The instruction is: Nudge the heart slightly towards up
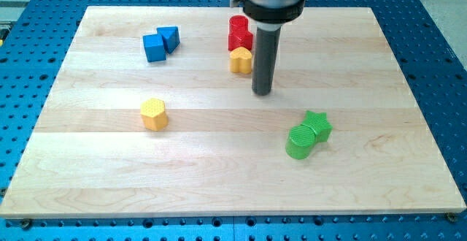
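There are no jaws showing here, so I cannot tell any jaw state: the arm is ending in a plain dark rod, and my tip (pixel 262 93) is resting on the wooden board (pixel 219 182) a little above the middle.

Starting at the view's bottom, the nearest pieces are sitting to the right: a green cylinder (pixel 298 142) is touching a green star (pixel 318 125), which is lying just up and to the right of it. Well apart from them, on the view's left, a yellow hexagon (pixel 154 114) is standing alone.

Moving further up, my tip is standing just to the right of the yellow heart (pixel 240 60) and slightly lower than it; whether the rod is touching the heart I cannot tell. The heart is sitting just above the middle of the board, pressed against the bottom of a red block (pixel 239 33), whose exact shape is partly hidden by the rod's housing.

Towards the view's top left, a blue cube (pixel 154 47) and a blue triangle (pixel 170 37) are touching each other, the triangle lying up and to the right of the cube.
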`<state>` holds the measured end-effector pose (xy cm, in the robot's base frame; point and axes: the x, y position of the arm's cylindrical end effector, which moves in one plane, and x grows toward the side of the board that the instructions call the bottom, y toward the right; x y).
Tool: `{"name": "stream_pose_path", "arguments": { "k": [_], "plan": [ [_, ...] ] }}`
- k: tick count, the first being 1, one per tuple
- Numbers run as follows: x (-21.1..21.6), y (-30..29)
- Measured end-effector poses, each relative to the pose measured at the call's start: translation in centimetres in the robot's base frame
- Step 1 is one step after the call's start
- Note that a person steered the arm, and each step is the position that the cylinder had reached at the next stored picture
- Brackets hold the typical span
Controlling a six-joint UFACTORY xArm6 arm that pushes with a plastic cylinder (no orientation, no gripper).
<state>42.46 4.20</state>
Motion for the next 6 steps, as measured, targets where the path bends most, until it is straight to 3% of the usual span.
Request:
{"name": "stream_pose_path", "arguments": {
  "k": [2, 3, 4, 5, 6],
  "plan": [
    [-4.9, -1.5],
    [-3.4, -1.5],
    [7.8, -3.0],
    [19.0, -15.2],
    [15.1, -22.9]
  ]
}}
